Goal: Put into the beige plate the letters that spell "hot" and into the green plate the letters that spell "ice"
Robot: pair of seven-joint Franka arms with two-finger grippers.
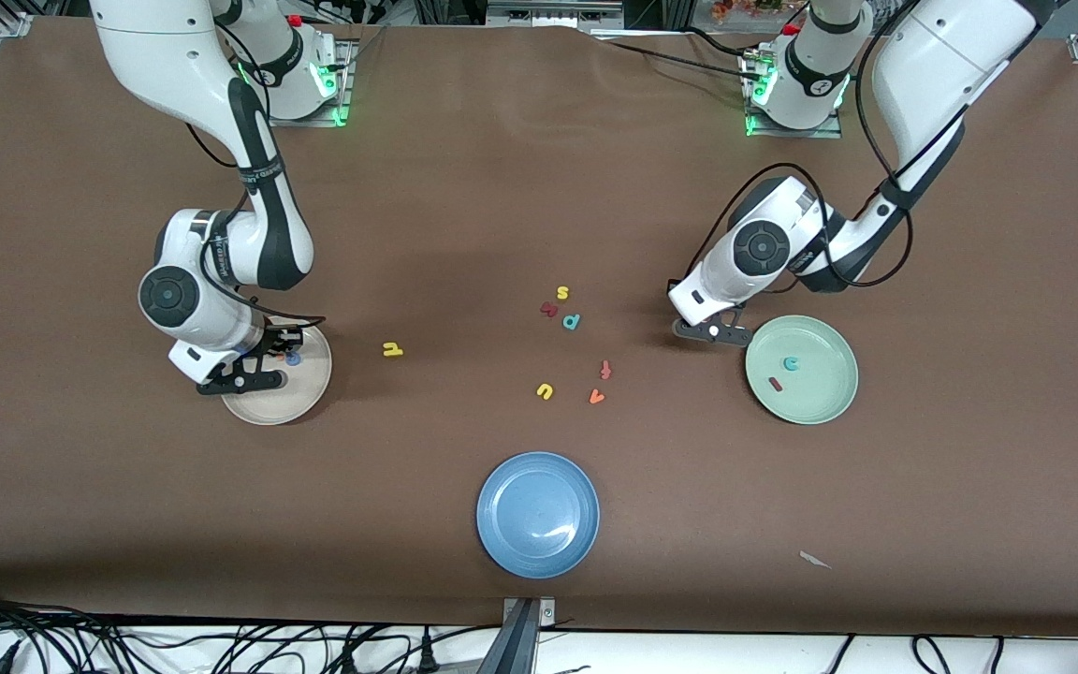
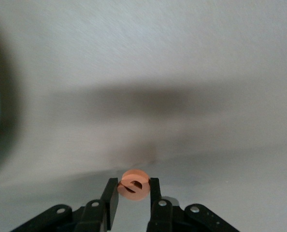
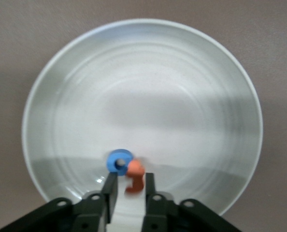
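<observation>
I log a blue plate (image 1: pixel 538 514) on the desk (image 1: pixel 127 487); farther from the camera than it: yellow u (image 1: pixel 545 391), yellow s (image 1: pixel 562 293), teal d (image 1: pixel 572 321).

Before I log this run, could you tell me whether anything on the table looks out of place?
Only a small pale scrap on the table, near the front camera toward the left arm's end; it matches no letter or plate. Left gripper holds the orange e beside the green plate; right gripper hangs over the beige plate.

Three plates (image 1: pixel 537 514), twelve foam letters (image 1: pixel 393 349).
</observation>
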